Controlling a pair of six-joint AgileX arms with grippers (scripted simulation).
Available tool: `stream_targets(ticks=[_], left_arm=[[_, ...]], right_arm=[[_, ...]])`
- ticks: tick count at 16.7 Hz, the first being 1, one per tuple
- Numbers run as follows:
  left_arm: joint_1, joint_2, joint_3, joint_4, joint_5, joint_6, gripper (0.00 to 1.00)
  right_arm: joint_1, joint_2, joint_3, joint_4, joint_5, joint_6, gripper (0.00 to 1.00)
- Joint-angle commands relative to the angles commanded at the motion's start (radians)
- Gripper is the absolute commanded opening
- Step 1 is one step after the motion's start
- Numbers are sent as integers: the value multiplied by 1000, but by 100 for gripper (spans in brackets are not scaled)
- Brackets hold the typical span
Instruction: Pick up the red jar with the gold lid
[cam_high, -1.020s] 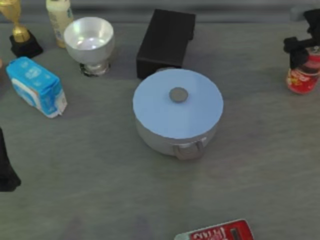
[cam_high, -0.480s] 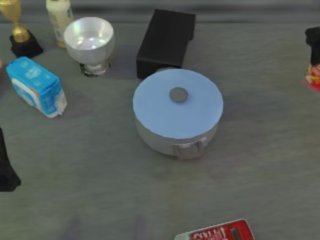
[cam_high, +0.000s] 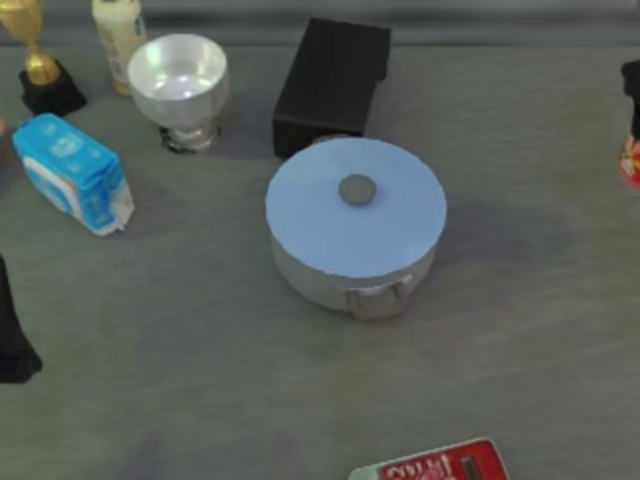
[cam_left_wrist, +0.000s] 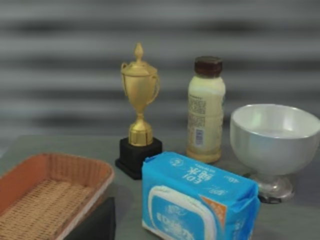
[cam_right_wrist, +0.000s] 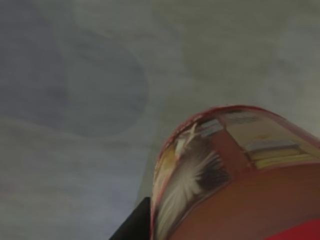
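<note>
- Right gripper (cam_high: 632, 95) sits at the far right edge of the top view, only a dark sliver of it in frame, directly above the red jar (cam_high: 631, 162).
- Its fingers are mostly cut off, so whether they clamp the jar cannot be told from the top view; in the right wrist view the jar (cam_right_wrist: 235, 175) fills the lower frame right up against the camera, with the grey table (cam_right_wrist: 100, 75) and a round shadow beyond it.
- Red jar shows a red body with yellow and white print; the print is too smeared to read, and the lid is not visible.
- Well to the left of the right gripper stands the pot with its pale-blue lid (cam_high: 355, 208) and grey knob; behind the pot is a black box (cam_high: 332, 82).
- Down the table from the gripper, near the front edge, lies a flat red packet (cam_high: 432, 465) with white lettering, not legible.
- Left gripper is only partly in view; a dark part of the left arm (cam_high: 12, 340) rests at the left edge of the table, parked.
- Left wrist view shows a gold trophy (cam_left_wrist: 139, 112) on a black base, a pale yellow bottle (cam_left_wrist: 205, 117) with a dark brown cap and small unreadable label text, a white footed bowl (cam_left_wrist: 276, 137), a blue tissue pack (cam_left_wrist: 197, 200) with white characters, and a wicker basket (cam_left_wrist: 50, 192).
</note>
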Motion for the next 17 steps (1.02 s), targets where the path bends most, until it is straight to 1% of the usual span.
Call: stream_targets(ticks=[2, 4, 6, 10, 12, 14, 17], left_arm=[[0, 0, 0, 0, 0, 0, 100], [0, 0, 0, 0, 0, 0, 100], [0, 0, 0, 0, 0, 0, 100], [0, 0, 0, 0, 0, 0, 100], [0, 0, 0, 0, 0, 0, 100], [0, 0, 0, 0, 0, 0, 100], [0, 0, 0, 0, 0, 0, 100]], right_arm=[[12, 0, -6, 7, 3, 14, 0], [48, -2, -31, 30, 16, 70, 0], [99, -9, -74, 66, 36, 167, 0], [223, -25, -179, 153, 87, 425, 0], [276, -33, -224, 192, 109, 516, 0], [310, -41, -255, 217, 123, 564, 0], [316, -43, -260, 222, 126, 573, 0]])
